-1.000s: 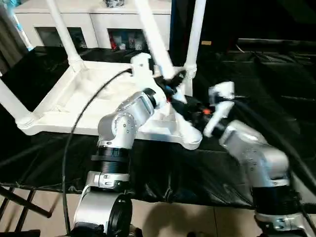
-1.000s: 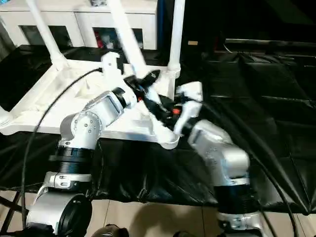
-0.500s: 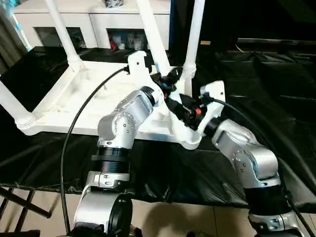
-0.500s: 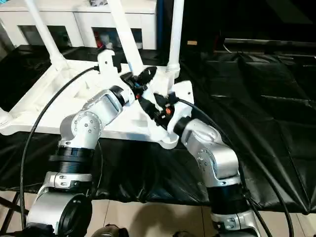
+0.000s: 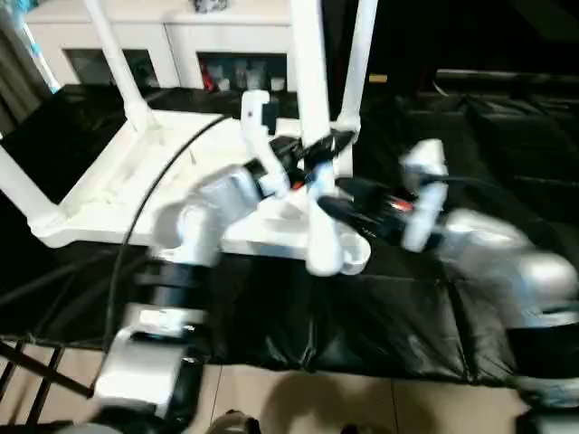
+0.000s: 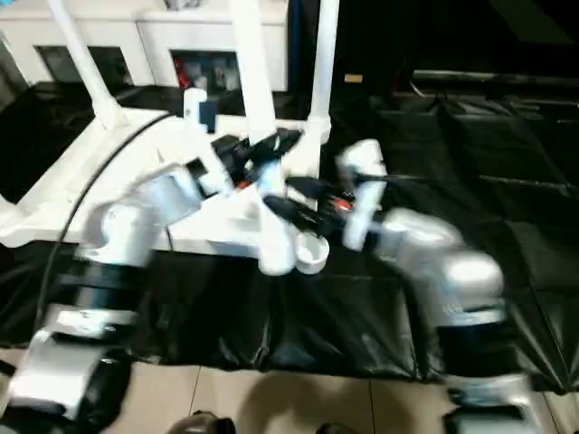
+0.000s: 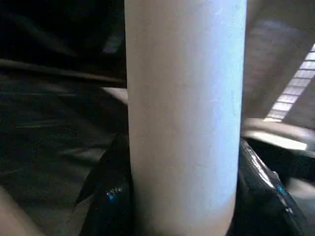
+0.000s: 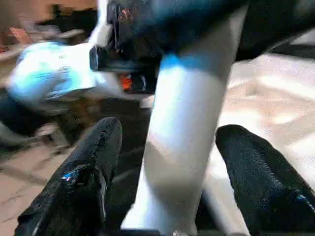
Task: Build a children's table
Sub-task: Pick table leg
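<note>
The children's table top (image 5: 109, 181) lies upside down on black sheeting, with three white legs standing in its corner sockets. My left gripper (image 5: 324, 146) is shut on the fourth leg (image 5: 310, 81), which stands nearly upright. In the left wrist view its black fingers (image 7: 106, 196) hug the tube (image 7: 184, 113). The leg's flared end (image 5: 323, 255) hangs just beside the near right socket (image 5: 355, 255). My right gripper (image 5: 331, 209) is lower on the same leg, open. In the right wrist view its fingers (image 8: 93, 167) stand off the tube (image 8: 187, 128) on both sides.
A white cabinet (image 5: 181, 36) with glass doors stands behind the table top. Black sheeting (image 5: 362, 307) covers the work surface out to the right and front. Pale floor tiles (image 5: 317, 407) show at the near edge, and a black cable (image 5: 136, 235) loops over my left arm.
The fourth leg has swung from a lean to nearly upright, its flared end now by the near right socket. My right gripper has opened and its arm has drawn back to the right.
</note>
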`<state>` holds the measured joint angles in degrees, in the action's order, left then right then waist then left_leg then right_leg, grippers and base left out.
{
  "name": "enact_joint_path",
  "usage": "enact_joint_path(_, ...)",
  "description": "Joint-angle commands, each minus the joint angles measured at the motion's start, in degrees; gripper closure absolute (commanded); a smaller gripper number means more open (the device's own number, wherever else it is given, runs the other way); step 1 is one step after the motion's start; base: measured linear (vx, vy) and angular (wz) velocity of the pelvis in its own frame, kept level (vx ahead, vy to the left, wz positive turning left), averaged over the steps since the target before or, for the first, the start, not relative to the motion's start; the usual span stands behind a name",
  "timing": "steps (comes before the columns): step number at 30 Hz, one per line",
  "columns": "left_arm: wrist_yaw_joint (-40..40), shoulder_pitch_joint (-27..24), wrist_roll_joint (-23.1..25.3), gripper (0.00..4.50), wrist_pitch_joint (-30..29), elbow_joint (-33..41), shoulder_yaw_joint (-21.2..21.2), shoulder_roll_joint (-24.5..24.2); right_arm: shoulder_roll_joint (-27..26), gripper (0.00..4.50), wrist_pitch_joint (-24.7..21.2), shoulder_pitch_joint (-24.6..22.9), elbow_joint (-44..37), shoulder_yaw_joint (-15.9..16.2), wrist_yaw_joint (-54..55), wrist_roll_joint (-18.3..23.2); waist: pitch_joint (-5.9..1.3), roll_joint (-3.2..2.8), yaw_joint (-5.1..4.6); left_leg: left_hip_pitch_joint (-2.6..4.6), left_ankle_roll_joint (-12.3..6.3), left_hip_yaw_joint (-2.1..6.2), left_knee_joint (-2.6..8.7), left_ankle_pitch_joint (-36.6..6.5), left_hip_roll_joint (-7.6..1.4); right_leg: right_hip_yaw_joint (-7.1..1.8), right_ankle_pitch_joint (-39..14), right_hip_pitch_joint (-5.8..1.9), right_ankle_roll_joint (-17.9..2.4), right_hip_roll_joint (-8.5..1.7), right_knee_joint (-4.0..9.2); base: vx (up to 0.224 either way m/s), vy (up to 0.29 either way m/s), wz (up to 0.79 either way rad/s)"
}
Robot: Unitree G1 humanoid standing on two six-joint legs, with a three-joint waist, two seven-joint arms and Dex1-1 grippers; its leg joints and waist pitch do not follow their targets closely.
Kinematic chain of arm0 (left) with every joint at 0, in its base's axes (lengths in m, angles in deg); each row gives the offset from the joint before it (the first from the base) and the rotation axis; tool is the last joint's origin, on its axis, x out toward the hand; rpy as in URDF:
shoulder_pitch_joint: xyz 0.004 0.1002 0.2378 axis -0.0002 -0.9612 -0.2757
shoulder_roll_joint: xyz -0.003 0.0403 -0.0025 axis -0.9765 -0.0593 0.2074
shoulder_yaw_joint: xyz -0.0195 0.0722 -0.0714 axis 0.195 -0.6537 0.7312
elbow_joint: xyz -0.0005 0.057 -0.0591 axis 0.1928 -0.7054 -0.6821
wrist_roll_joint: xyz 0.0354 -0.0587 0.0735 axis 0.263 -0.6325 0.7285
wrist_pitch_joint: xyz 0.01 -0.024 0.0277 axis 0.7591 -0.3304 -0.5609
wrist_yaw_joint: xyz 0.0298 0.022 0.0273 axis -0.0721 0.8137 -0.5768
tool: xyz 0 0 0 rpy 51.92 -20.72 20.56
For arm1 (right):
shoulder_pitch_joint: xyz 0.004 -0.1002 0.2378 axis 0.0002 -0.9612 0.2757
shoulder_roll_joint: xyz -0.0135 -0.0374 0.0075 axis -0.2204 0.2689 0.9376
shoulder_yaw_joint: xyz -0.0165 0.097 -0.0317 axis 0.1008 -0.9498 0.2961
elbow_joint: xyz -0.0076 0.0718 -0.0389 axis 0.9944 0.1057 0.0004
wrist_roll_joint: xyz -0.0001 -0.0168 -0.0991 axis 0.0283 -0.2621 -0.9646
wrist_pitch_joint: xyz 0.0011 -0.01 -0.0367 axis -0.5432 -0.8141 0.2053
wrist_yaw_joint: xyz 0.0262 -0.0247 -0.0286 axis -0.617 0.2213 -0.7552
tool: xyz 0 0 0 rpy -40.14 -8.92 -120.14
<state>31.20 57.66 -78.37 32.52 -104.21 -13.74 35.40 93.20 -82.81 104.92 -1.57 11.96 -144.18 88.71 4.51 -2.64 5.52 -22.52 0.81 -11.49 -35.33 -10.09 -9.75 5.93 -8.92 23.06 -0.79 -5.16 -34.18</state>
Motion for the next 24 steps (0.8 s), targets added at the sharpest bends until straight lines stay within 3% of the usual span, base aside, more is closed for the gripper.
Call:
enact_joint_path(1,5.6,1.6,-3.3,2.62,-2.4,2.1,-1.0,-1.1,0.9,1.14,-1.4,1.1,0.4,1.3,-3.3,1.4,-5.29,1.43,0.45,1.23,-3.59,1.78,3.72,-7.9,-3.49,-3.1,-17.8,-3.1,-10.9,-4.43,4.09,0.0,0.0,0.0)
enact_joint_path(7,13.4,2.5,-7.3,2.62,-5.9,3.7,-1.9,-1.6,2.8,1.14,-3.2,1.4,1.4,4.5,-10.1,2.3,-5.17,1.54,0.67,1.39,-2.7,1.75,3.73,-8.9,-3.49,-3.14,-20.3,-3.04,-10.3,-4.38,4.28,0.0,0.0,0.0)
enact_joint_path(12,14.7,3.1,-6.9,2.62,-5.2,2.7,-2.4,-1.3,2.5,1.53,-4.2,1.8,1.7,5.4,-11.6,2.8,-5.22,1.52,1.09,1.45,-2.19,1.83,3.78,-9.0,-3.61,-3.22,-20.3,-2.99,-10.1,-4.46,4.22,0.0,0.0,0.0)
enact_joint_path(14,14.8,3.1,-6.9,2.62,-5.1,2.7,-2.4,-1.3,2.4,1.9,-4.4,1.7,1.5,5.7,-11.7,2.8,-5.23,1.51,1.14,1.43,-2.13,1.86,3.81,-8.8,-3.63,-3.21,-20.0,-3.0,-10.1,-4.45,4.21,0.0,0.0,0.0)
enact_joint_path(24,14.0,3.2,-5.5,2.62,-3.3,1.1,-1.7,-1.0,1.3,2.55,-4.8,0.8,1.0,5.1,-10.4,3.5,-5.39,1.42,1.22,1.31,-2.23,1.85,3.7,-8.0,-3.58,-3.21,-18.3,-3.1,-10.5,-4.45,4.02,0.0,0.0,0.0)
